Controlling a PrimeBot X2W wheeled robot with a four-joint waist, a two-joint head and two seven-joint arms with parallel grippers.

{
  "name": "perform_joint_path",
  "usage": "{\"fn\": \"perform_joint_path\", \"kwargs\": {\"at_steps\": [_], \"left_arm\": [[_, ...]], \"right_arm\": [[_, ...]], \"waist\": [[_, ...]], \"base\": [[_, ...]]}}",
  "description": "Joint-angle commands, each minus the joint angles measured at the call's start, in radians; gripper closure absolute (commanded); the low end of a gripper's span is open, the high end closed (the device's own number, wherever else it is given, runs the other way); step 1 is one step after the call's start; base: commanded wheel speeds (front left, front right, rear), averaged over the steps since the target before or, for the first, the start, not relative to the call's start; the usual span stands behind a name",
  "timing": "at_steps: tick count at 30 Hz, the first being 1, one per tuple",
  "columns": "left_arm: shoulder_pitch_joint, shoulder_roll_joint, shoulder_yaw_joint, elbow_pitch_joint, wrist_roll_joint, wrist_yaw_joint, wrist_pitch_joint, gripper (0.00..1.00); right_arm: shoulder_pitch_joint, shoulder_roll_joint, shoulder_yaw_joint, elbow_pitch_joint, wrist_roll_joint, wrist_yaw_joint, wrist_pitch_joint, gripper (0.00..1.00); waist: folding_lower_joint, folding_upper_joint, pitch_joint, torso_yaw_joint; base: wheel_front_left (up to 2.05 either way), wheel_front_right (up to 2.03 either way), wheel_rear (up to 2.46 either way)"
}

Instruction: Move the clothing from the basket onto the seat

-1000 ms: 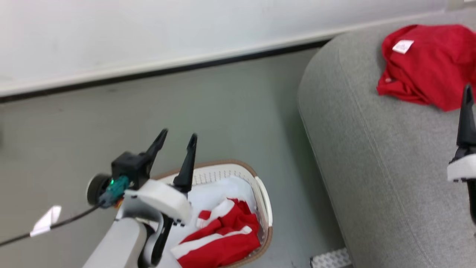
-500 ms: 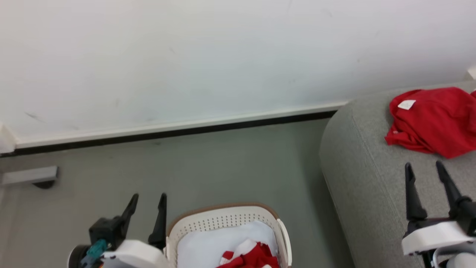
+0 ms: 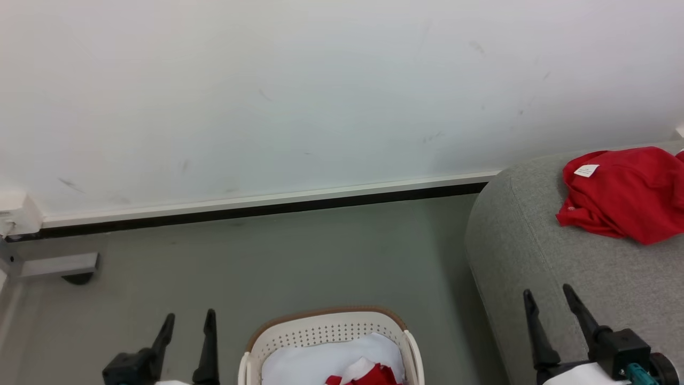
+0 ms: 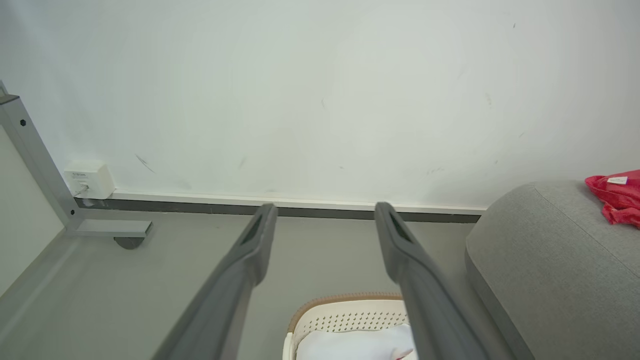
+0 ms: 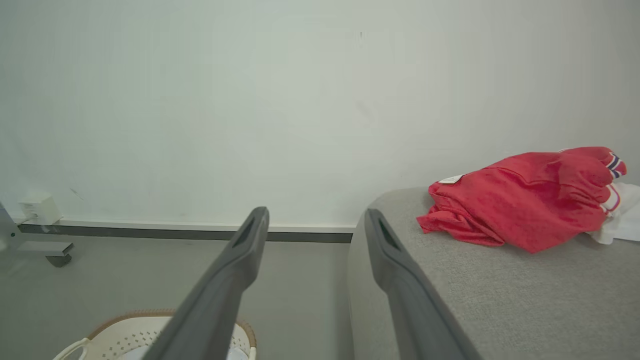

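The seat (image 3: 561, 278) fills your right side, and one red piece (image 3: 625, 195) of the clothing already lies on it near the wall, white label up. The basket (image 3: 326, 331) stands on the floor between the two arms, just left of the seat's rounded corner, and the bottom edge of the head view cuts it off. Inside it a white pad (image 3: 320, 361) lies flat with a red and white scrap (image 3: 368, 377) at its near right. That is the clothing left to move, I judge.

The next move depends on this. From your left claw (image 3: 189, 315) the scrap lies to the right and back toward the robot, low inside the basket. The left claw hangs over the floor just beside the basket's left wall, fingers apart and empty. The right claw (image 3: 548, 291) sits over the seat's near edge, also spread and empty, and farther from the basket. So the left arm looks better placed. Too little of the scrap shows to tell its long axis.

The head view gives you the scrap. The right wrist view adds the seat garment's striped trim (image 5: 614, 165) and white cloth (image 5: 620, 215) beside it.
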Motion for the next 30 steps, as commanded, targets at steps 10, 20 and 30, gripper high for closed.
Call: {"fn": "perform_joint_path", "kwargs": {"at_steps": [10,20,30], "left_arm": [[0.076,-0.049,0.098,-0.025,0.073,-0.045,-0.001,0.0],[0.078,-0.081,0.136,-0.013,0.112,-0.081,-0.001,0.0],[0.065,-0.1,0.165,-0.004,0.147,-0.111,-0.002,0.0]], "right_arm": [[0.041,0.008,0.059,0.029,0.036,-0.003,0.0,0.0],[0.02,0.008,0.064,0.039,0.05,-0.003,0.0,0.0],[0.008,0.008,0.06,0.045,0.046,-0.003,0.0,0.0]], "waist": [[0.0001,0.0,-0.011,-0.006],[0.0001,0.0,-0.007,-0.003],[0.0001,0.0,-0.003,-0.003]], "base": [[0.0,0.0,0.0],[0.0,0.0,0.0],[0.0,0.0,0.0]]}}
